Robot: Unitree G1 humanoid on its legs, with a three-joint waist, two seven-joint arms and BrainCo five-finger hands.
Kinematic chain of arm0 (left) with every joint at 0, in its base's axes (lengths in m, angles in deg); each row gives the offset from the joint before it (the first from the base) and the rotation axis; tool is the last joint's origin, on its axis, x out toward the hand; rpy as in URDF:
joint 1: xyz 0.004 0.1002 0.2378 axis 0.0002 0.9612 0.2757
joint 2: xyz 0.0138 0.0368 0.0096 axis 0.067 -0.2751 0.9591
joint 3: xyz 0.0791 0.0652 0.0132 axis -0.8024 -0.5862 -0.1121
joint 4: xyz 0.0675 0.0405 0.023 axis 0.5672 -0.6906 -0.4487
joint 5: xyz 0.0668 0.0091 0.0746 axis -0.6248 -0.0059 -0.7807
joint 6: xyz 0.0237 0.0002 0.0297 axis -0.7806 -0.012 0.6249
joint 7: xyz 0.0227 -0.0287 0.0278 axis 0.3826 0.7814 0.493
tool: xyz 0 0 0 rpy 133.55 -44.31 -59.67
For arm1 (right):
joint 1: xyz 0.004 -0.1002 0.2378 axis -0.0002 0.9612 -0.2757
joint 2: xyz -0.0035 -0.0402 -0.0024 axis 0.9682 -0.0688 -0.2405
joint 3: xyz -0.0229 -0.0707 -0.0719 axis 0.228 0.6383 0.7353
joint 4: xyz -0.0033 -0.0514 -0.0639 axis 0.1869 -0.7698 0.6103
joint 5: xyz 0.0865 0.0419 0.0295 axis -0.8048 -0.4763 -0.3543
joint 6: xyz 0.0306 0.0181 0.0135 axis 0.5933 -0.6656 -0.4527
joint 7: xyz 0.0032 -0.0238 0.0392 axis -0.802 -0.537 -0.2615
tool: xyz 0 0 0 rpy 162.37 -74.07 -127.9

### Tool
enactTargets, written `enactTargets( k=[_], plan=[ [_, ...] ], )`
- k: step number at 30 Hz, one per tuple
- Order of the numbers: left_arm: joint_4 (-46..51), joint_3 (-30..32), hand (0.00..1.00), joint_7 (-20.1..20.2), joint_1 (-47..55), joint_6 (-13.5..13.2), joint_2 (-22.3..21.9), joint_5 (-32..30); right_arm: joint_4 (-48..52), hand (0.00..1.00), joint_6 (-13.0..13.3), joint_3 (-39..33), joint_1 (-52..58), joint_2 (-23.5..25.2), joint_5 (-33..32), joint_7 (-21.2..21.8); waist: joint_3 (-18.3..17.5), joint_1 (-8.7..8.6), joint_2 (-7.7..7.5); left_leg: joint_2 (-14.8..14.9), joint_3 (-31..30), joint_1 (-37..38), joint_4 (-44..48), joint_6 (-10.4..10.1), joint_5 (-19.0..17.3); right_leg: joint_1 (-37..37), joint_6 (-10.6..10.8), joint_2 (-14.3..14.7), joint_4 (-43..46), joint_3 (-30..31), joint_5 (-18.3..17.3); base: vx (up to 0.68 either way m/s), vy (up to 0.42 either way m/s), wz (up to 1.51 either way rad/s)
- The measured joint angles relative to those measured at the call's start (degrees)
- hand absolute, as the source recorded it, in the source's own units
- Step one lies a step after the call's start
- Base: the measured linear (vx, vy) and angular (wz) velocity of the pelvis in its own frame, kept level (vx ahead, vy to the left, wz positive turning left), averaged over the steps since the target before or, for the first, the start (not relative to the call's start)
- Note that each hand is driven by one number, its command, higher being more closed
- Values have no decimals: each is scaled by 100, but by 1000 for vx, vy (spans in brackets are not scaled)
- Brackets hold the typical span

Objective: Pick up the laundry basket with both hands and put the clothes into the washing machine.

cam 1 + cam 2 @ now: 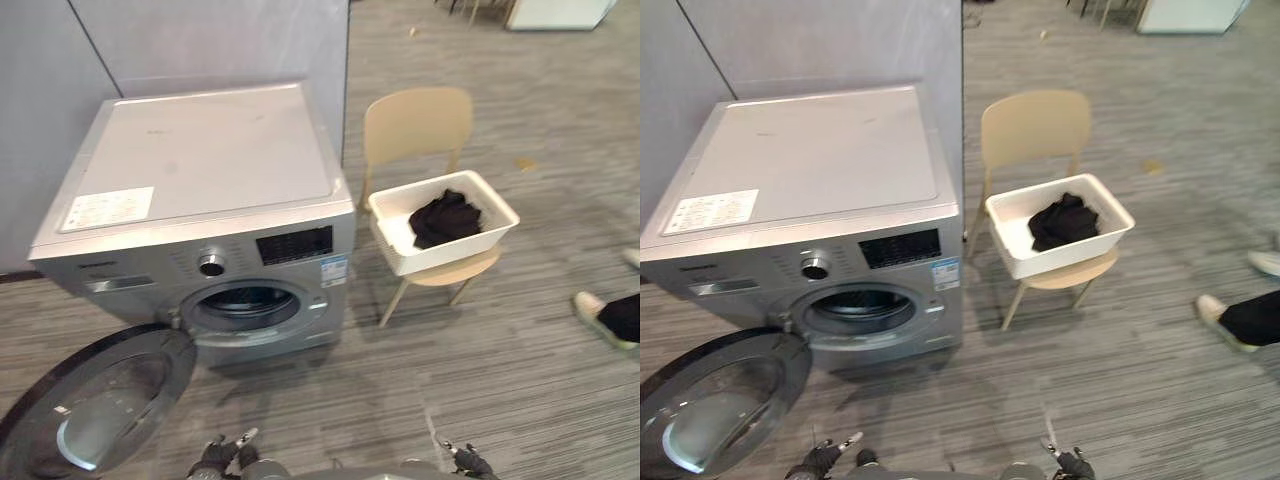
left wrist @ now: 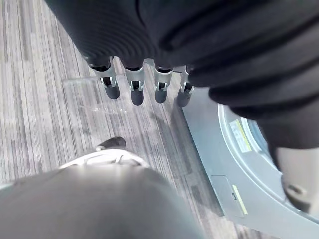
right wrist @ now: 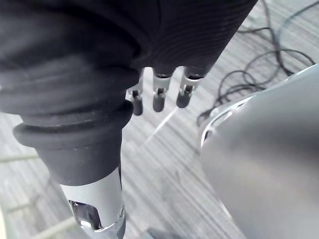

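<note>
Silver-grey metal takes up the left of the scene. The washing machine (image 1: pixel 200 170) stands against a grey wall panel (image 1: pixel 200 40), and its round door (image 1: pixel 100 400) is swung wide open toward the near left. Behind the door the drum opening (image 1: pixel 245 305) is uncovered and dark inside. A dial (image 1: pixel 211 265) sits above the opening, with a dark display panel (image 1: pixel 293 245) to its right. A white label sheet (image 1: pixel 108 208) lies on the left of the machine's flat top.

At the near edge, just right of the door, the left hand (image 1: pixel 218 457) hangs low over the striped grey floor (image 1: pixel 500 380). Its fingers (image 2: pixel 135 89) are straight and point down in a row, clasping nothing, with the open door just beside them.

Right of the machine and close to it stands a beige chair (image 1: pixel 415 125). The white laundry basket (image 1: pixel 440 258) rests on the chair's seat, turned a little askew. The dark clothes (image 1: pixel 445 218) lie bunched inside it, near its middle. Basket and clothes are well apart from both hands.

Farther right at the near edge, the right hand (image 1: pixel 468 462) hangs over the floor. Its fingers (image 3: pixel 158 97) are also straight and relaxed, and it has hold of nothing.

At the far right edge a person's light shoe (image 1: pixel 598 315) and dark trouser leg (image 1: pixel 625 318) rest on the floor.
</note>
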Motion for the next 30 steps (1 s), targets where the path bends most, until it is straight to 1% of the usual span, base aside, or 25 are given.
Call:
enactTargets(
  k=[1, 2, 3, 5, 6, 7, 8, 9, 10, 11, 12, 14, 15, 16, 17, 18, 19, 20, 21, 23, 24, 25, 27, 28, 30],
  plan=[
    [59, 88, 0, -4, 24, 16, 30, 43, 62, 0, 28, 162, -30, 55, 5, 19, 31, 11, -62, 358, -32, -381, 694, 395, 283, 190, -92, 257, -260, -8, -55, -82, -299, -7],
    [108, 132, 0, -3, 45, 33, 66, 60, 106, 0, 29, 247, -40, 84, 6, 17, 38, 47, -120, 510, 46, -522, 954, 741, 537, 272, -135, 351, -377, -7, -36, -73, -285, -10],
    [203, 187, 0, -11, 87, 58, 102, 83, 257, 0, 54, 303, -31, 97, 26, 14, 92, 135, -207, 657, 65, -675, 1296, 1248, 986, 428, -254, 468, -540, 15, 44, -51, -225, 3],
    [224, 175, 0, -79, 111, 62, 49, 85, 298, 0, 112, 311, -86, -36, 45, -23, 233, 170, -194, 372, -77, -1039, 2527, 789, 104, 647, -394, 463, -635, 209, 14, -44, -115, 14],
    [224, 145, 0, -107, 110, 59, -107, 85, 347, 0, 119, 313, -133, -179, 45, -41, 256, 184, -136, -138, -243, -1118, 2909, 499, -589, 669, -447, 435, -641, 316, -21, -43, 18, -18],
    [230, 39, 0, -122, 125, 58, -303, 90, 430, 0, 149, 313, -245, -307, 48, -33, 349, 276, 50, -875, -405, -1119, 2886, 354, -1186, 597, -494, 441, -647, 483, -12, -29, 36, -55],
    [219, -77, 0, -122, 153, 59, -384, 88, 425, 0, 155, 337, -389, -345, 56, -19, 406, 337, 193, -1315, -392, -1120, 2565, 504, -1372, 540, -556, 508, -684, 616, 24, 45, 77, -95],
    [206, -230, 0, -117, 183, 74, -407, 91, 419, 0, 144, 397, -538, -315, 119, 4, 447, 457, 322, -1760, -339, -1035, 1453, 726, -1509, 435, -572, 644, -744, 750, 42, 80, 60, -85],
    [208, -240, 0, -114, 210, 74, -403, 92, 419, 0, 144, 421, -561, -243, 175, 3, 406, 490, 390, -1828, -342, -876, 926, 773, -1584, 393, -568, 701, -739, 833, 39, 98, 48, -61],
    [194, -218, 0, -102, 196, 79, -385, 99, 410, 0, 138, 503, -595, -119, 254, 1, 419, 561, 257, -1974, -324, -656, 463, 949, -1630, 338, -547, 686, -749, 937, 34, 155, -24, -16],
    [204, -211, 0, -96, 147, 57, -347, 97, 396, 0, 135, 663, -636, -36, 305, 16, 442, 594, 130, -2063, -311, -613, 342, 799, -1603, 303, -539, 717, -849, 1065, 83, 173, -38, -3],
    [198, -86, 0, -88, 142, 68, -352, 98, 111, 0, 133, 761, -816, -21, 404, 12, 494, 618, 167, -2070, -488, -610, 768, 953, -1657, 513, -531, 729, -981, 1214, 393, 226, -7, -11],
    [199, 48, 0, -84, 203, 73, -409, 98, -19, 0, 128, 841, -889, -23, 481, 13, 478, 735, 182, -2151, -642, -464, 918, 1120, -1777, 690, -528, 696, -987, 1333, 376, 220, 31, -38],
    [199, 75, 0, -81, 233, 72, -423, 109, -13, 0, 130, 849, -888, -17, 514, 17, 448, 766, 183, -2192, -694, -382, 886, 1122, -1847, 716, -538, 675, -949, 1384, 341, 201, 18, -51],
    [189, 113, 0, -71, 261, 76, -464, 135, 1, 0, 141, 862, -889, -11, 517, 30, 343, 732, 234, -2266, -871, -230, 586, 1075, -2140, 547, -453, 675, -469, 1425, 131, 168, -5, -53],
    [175, 88, 0, -26, 258, 77, -426, 140, -15, 0, 128, 883, -911, 30, 522, 69, 350, 766, 180, -2296, -759, 0, 341, 1106, -2159, -78, -67, 598, 867, 1477, -154, 159, -18, -53],
    [172, 54, 0, 3, 275, 79, -404, 140, -21, 0, 114, 922, -905, 39, 529, 114, 357, 747, 162, -2324, -702, 146, 226, 1100, -2156, -407, 339, 568, 1623, 1554, -165, 206, -25, -42],
    [176, -85, 0, 29, 307, 82, -397, 142, -41, 0, 69, 1002, -837, 50, 631, 148, 354, 657, 135, -2362, -679, 436, 125, 1109, -2175, -868, 781, 562, 2853, 1739, 106, 199, -19, 0],
    [227, -332, 0, 26, 339, 82, -311, 144, 25, 0, 37, 977, -692, 86, 708, 150, 371, 519, 46, -2430, -756, 703, 122, 1131, -2197, -1151, 722, 504, 3699, 1709, 593, 221, -23, 23],
    [232, -624, 0, 22, 260, 84, -161, 148, -3, 0, 22, 834, -691, 57, 727, 150, 377, 347, 6, -2472, -942, 885, 166, 1152, -2249, -1226, 745, 290, 4293, 1470, 813, 244, -86, 65],
    [233, -786, 0, 10, 57, 83, -113, 148, -43, 0, 14, 561, -644, 52, 721, 129, 378, 265, -30, -2464, -1179, 963, 157, 1144, -2259, -1265, 610, 128, 4445, 1153, 525, 318, -179, 104],
    [266, -983, 0, 4, -155, 74, -96, 142, -56, 0, 11, 309, -600, 24, 696, 111, 383, 268, 12, -2415, -1408, 1008, 120, 1102, -2234, -1350, 311, -97, 4380, 792, 184, 254, -181, 98],
    [331, -1196, 0, 4, -441, 37, -138, 131, -53, 0, 36, 10, -482, -73, 632, 64, 375, 202, 113, -2337, -1855, 997, 108, 1055, -2222, -1448, -144, -570, 4008, 431, -48, 231, -248, 107],
    [334, -1334, 0, 1, -603, 8, -222, 128, 14, 0, 62, -226, -417, -151, 545, -15, 354, 103, 204, -2272, -2179, 955, 128, 941, -2269, -1406, -249, -883, 3425, 445, -53, 232, -316, 120],
    [350, -1421, 0, 0, -746, -51, -310, 114, 14, 0, 87, -543, -305, -161, 444, -64, 347, 96, 224, -2204, -2465, 990, 165, 759, -2315, -1280, -338, -1167, 2557, 802, 106, 183, -357, 97]
  ],
)
